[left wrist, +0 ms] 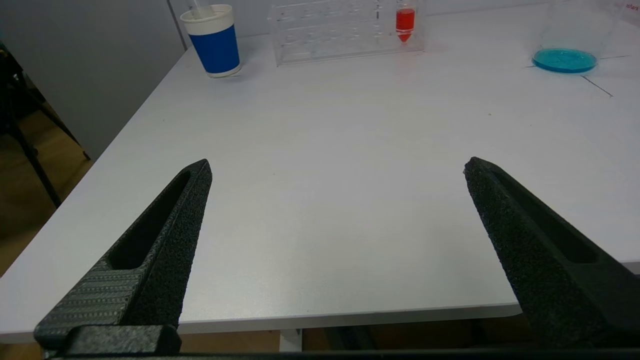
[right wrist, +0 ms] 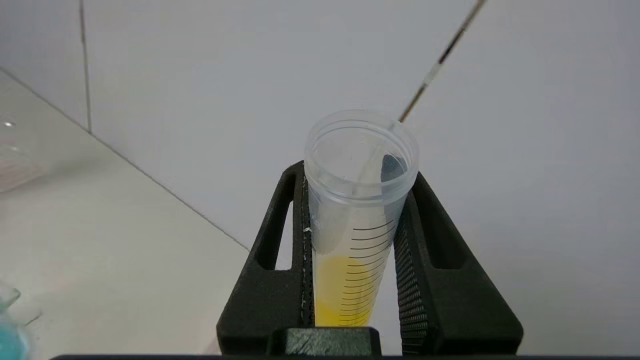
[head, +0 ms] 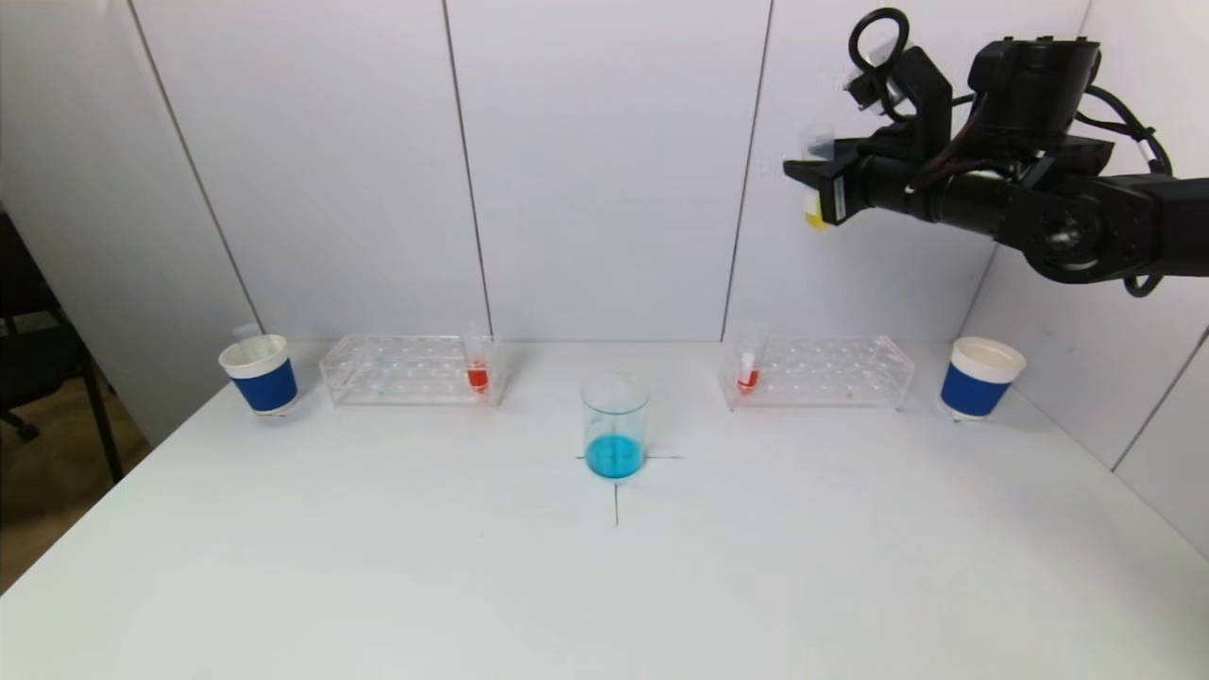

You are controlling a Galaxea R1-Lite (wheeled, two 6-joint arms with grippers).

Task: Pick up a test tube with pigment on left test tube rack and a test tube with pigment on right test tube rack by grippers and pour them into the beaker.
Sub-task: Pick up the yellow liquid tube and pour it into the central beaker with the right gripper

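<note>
My right gripper point(head: 818, 179) is shut on a clear graduated test tube with yellow pigment point(head: 814, 210), held upright high above the right rack point(head: 831, 373); the tube point(right wrist: 352, 250) sits between its fingers. A glass beaker point(head: 615, 425) with blue liquid stands at the table's middle, and shows in the left wrist view point(left wrist: 565, 55). The left rack point(head: 397, 370) holds a tube of red pigment point(head: 477, 373), also in the left wrist view point(left wrist: 405, 22). The right rack holds a red tube point(head: 748, 373). My left gripper point(left wrist: 337, 170) is open and empty over the table's near left edge.
A blue-and-white paper cup point(head: 260, 373) stands left of the left rack with an empty tube in it, and another point(head: 979, 378) right of the right rack. A white panelled wall rises behind the table. The table's front edge point(left wrist: 350, 320) lies under my left gripper.
</note>
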